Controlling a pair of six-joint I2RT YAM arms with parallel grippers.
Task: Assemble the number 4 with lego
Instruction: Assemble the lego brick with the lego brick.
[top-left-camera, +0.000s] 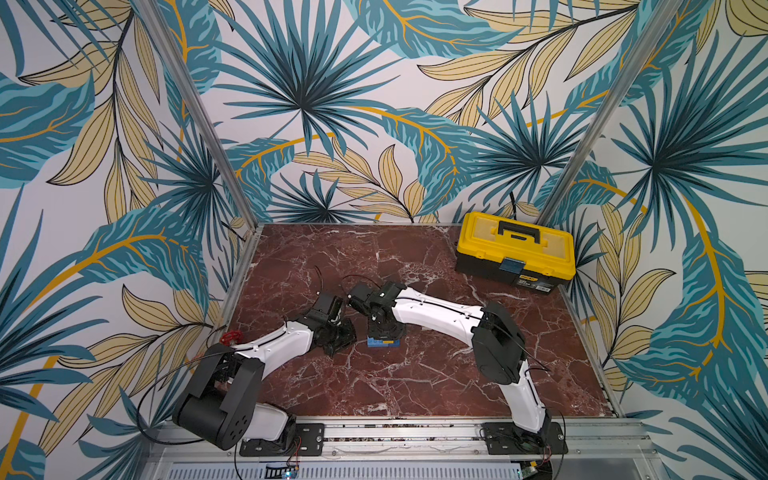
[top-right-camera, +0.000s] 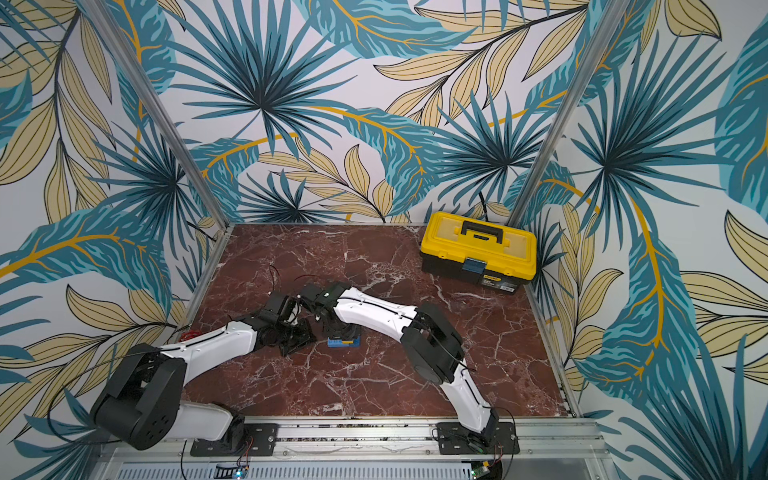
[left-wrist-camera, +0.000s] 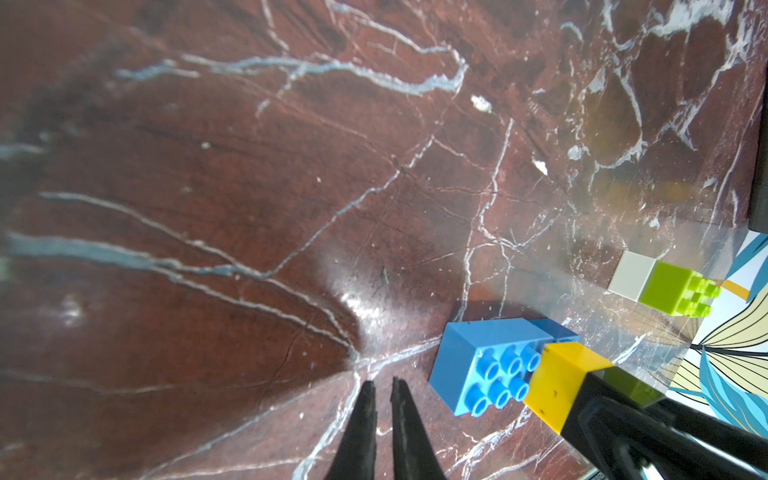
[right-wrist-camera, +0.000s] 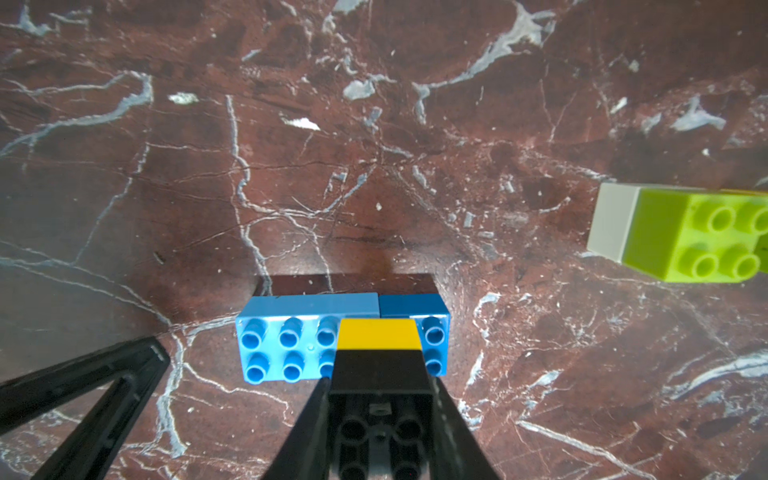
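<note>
At the seam where the light-blue brick (right-wrist-camera: 286, 332) meets the dark-blue brick (right-wrist-camera: 413, 305), the right gripper (right-wrist-camera: 378, 384) clamps a black-and-yellow stack (right-wrist-camera: 377, 334). The left gripper (left-wrist-camera: 383, 383), pinched shut and empty, sits beside. Unbraced, the blues may skid apart under pressing.

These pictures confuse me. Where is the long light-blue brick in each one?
Top view: light-blue brick in the middle of the marble table.
Top view: mid-table too.
Left wrist view: here, beside the tips of the shut left fingers.
Right wrist view: here, just beyond the black brick gripped by the right fingers.
Shared landmark: the yellow brick against its studs.
</note>
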